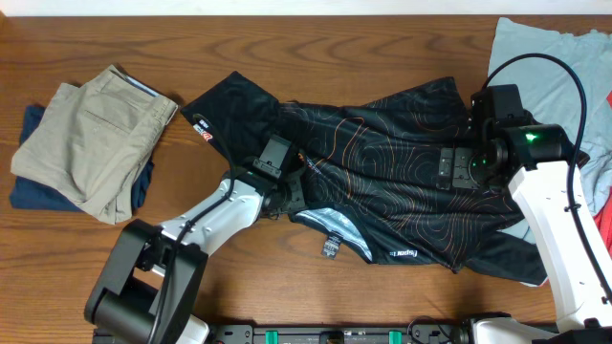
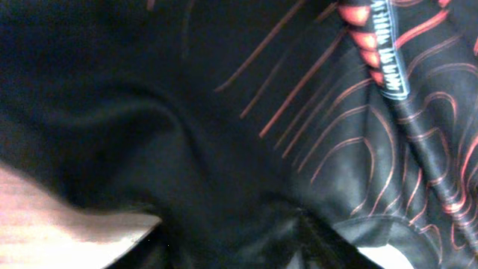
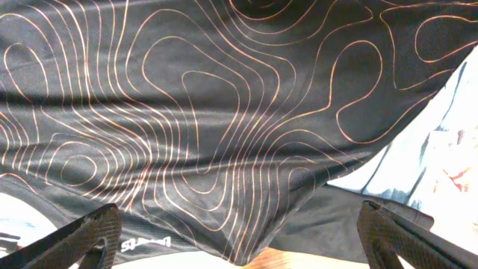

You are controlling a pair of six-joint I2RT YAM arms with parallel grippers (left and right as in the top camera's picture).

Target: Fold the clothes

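Though the black jersey (image 1: 382, 177) is spread across mid-table, no fold shows yet. It's rumpled, near hem flipped up w/ pale lining and a tag showing, one sleeve thrown out to the far left. I'd judge the task barely begun: flatten, sleeves in, body over, all left to do.

Left gripper (image 1: 285, 180) sits on the cloth near the collar area. Its cam is buried in dark fabric, the fingers half open, though can't tell if they're closing. Right gripper (image 3: 239, 217) hangs over the jersey's right part, fingers (image 3: 82, 239) wide apart, holding nothing.

Edges: the jersey's right edge appears to lap onto the light-blue shirt (image 1: 545, 57), so a pull there may drag both. Sleeve tip lies just beside the folded khaki trousers (image 1: 91, 139) at left. Open room: bare table (image 1: 335, 38) along the far side, plus a strip on the near side, centre-left.
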